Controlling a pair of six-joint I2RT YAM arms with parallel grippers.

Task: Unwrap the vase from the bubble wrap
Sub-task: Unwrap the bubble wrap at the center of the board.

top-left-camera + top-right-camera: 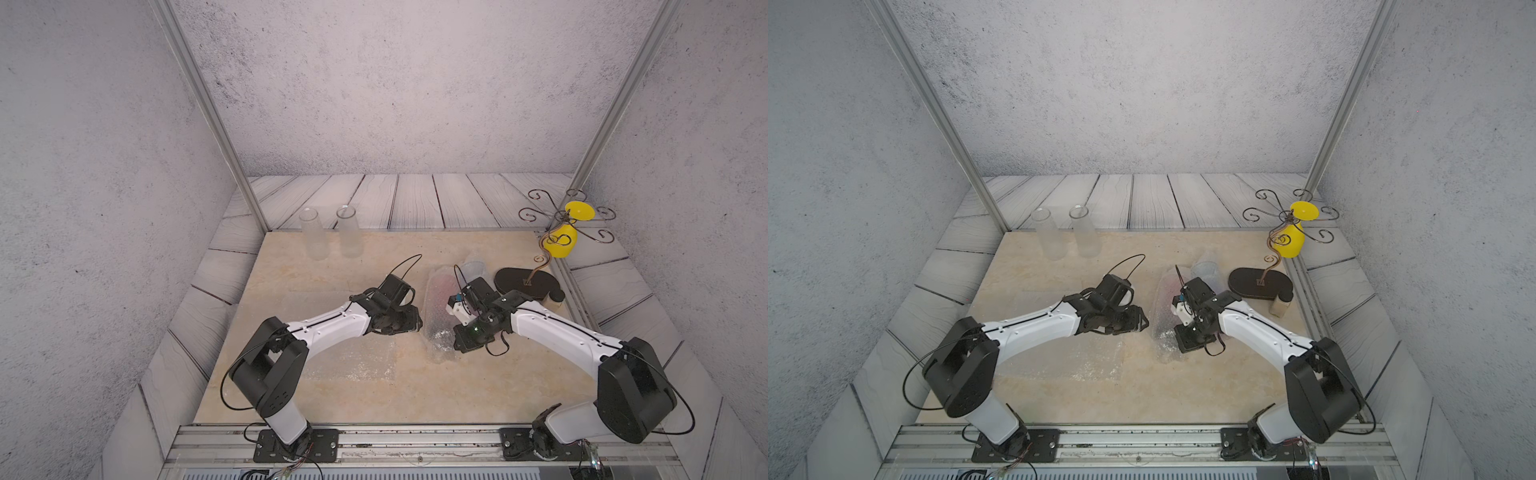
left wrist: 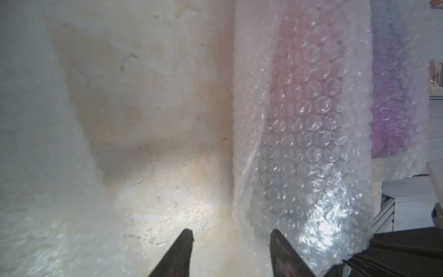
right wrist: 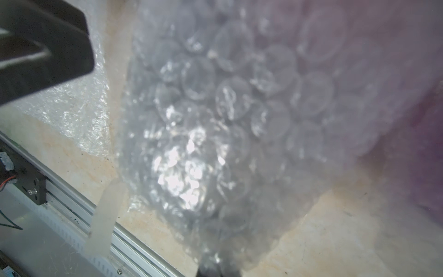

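Rolled bubble wrap (image 1: 438,320): lies as a tube on the table (image 1: 457,399), directly between the two grippers. Shows a pinkish vase (image 2: 302,72) inside (only a tint through the bubbles, outline blurred).

At the right gripper (image 1: 457,345): jaws together, pinched on the tube's end nearest the arm bases. Fingertips almost wholly buried under plastic in the right wrist view.

At the left gripper (image 2: 231,236): jaws apart, nothing between them, pointing along the tube's side. One fingertip (image 2: 280,247) just beside the wrap; touching or not, cannot tell.

Beyond the right gripper, on the tube's side away from the left gripper: a second roll (image 1: 473,264), tinted purple.

Beneath the left gripper and back toward its base: a flat sheet (image 1: 353,361) of the same wrap, spread on the table.

Far beyond the left gripper: two clear glass vessels (image 1: 314,237), upright, side by side.

Outboard of the right gripper: a wire stand (image 1: 525,282) on a black base, carrying a yellow cup (image 1: 579,210).
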